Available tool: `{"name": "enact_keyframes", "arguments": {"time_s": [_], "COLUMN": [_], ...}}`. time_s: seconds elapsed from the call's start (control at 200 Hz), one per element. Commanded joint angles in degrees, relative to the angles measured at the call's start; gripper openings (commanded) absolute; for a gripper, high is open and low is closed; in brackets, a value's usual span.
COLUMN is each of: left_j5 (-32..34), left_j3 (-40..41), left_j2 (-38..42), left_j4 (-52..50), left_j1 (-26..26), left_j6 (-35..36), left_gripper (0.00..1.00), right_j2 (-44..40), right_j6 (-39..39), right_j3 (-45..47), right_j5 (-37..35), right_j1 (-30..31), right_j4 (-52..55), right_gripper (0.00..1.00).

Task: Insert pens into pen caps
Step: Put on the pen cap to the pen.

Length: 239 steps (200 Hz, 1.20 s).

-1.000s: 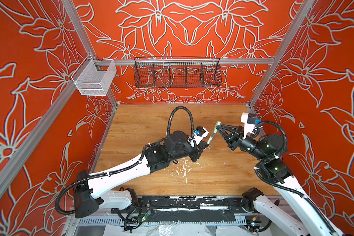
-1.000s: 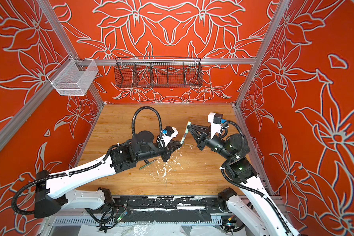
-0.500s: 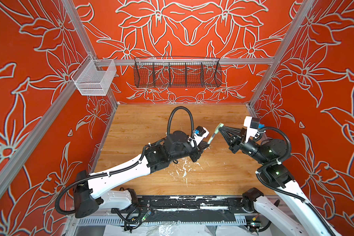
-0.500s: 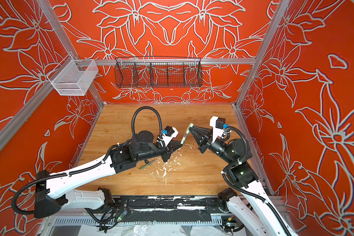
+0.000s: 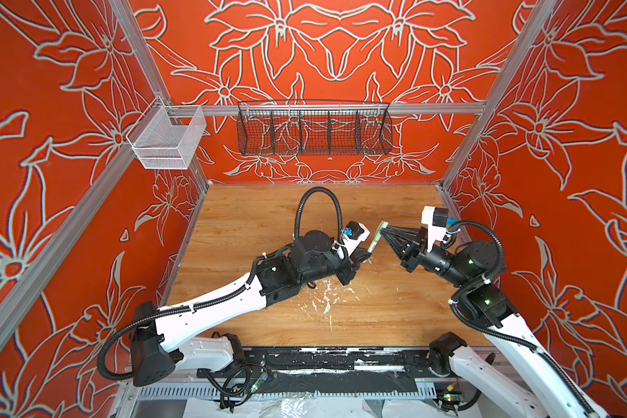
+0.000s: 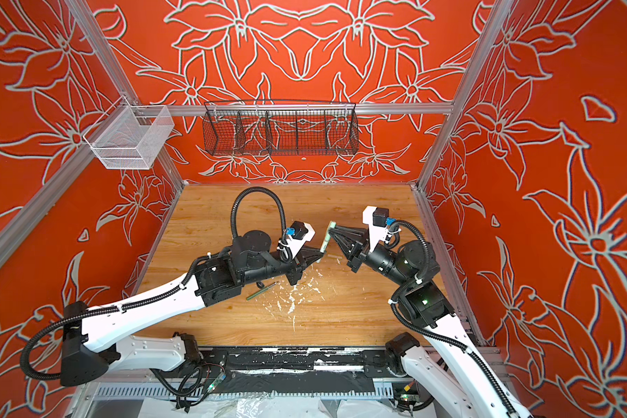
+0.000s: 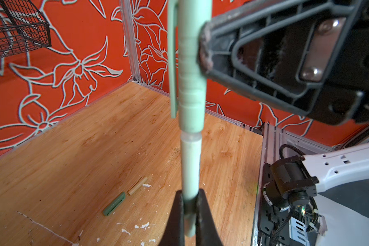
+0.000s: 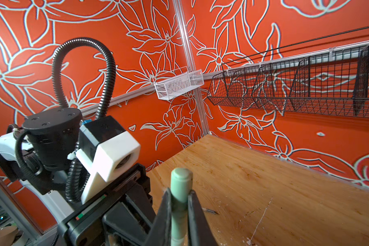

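Baskets hung from the rail above the table (image 5: 254,217): a white mesh basket (image 5: 167,139) at the left corner and a black wire basket (image 5: 314,128) along the back wall. Below them the left arm reached in from the near left edge. Beside its forearm, in a top view, the dark green pen (image 6: 262,291) lay flat on the wood at a slant, just left of a scatter of white paint flecks (image 6: 290,304).

The left gripper (image 7: 190,193) hung above the middle of the table, clamped on the lower end of the mint pen (image 7: 191,166). Its two black fingers (image 7: 179,213) pinched the barrel with no gap. In both top views the pen rose steeply from them, leaning a little to the right. The mint cap (image 7: 190,85) sat over the pen's upper end, and only a narrow clear ring showed under its rim.

The right gripper (image 8: 179,193) came in from the right, its jaws standing on either side of that cap near its top. Its fingers (image 8: 165,208) lay close along both sides, but whether they pressed the cap I could not tell.

On the wood beyond the held pen, the dark green cap (image 7: 114,203) and the tan cap (image 7: 137,186) lay nearly end to end with a small gap between them, neither one on a pen.
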<state>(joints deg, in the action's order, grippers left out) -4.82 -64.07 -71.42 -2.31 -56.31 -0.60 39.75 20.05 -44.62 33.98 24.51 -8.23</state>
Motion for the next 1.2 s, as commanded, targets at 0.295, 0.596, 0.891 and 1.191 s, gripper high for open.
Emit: {"name": "enact_keyframes", "arguments": {"time_s": [0.295, 0.596, 0.891, 1.191], "left_j5": [-1.1, 0.5, -0.1, 0.4], "left_j3": [-2.0, 1.2, 1.7, 1.4], "left_j2": [1.4, 4.3, 4.7, 3.8], "left_j4": [1.4, -0.5, -1.4, -2.2], "left_j1": [0.1, 0.1, 0.1, 0.1], "left_j6": [0.3, -0.3, -0.5, -0.5], "left_gripper": [0.00, 0.00, 0.00, 0.00], "right_j2": [-4.0, 2.3, 7.5, 7.6], "right_j6": [-2.6, 2.3, 1.4, 4.9], "right_j3": [-5.9, -19.8, -20.8, -16.2], "right_j5": [-5.6, -9.7, -0.5, 0.7], "right_j1": [0.3, 0.0, 0.0, 0.0], "right_j4": [10.6, 21.4, 20.9, 17.6], "right_gripper": [0.57, 0.65, 0.57, 0.54]}}
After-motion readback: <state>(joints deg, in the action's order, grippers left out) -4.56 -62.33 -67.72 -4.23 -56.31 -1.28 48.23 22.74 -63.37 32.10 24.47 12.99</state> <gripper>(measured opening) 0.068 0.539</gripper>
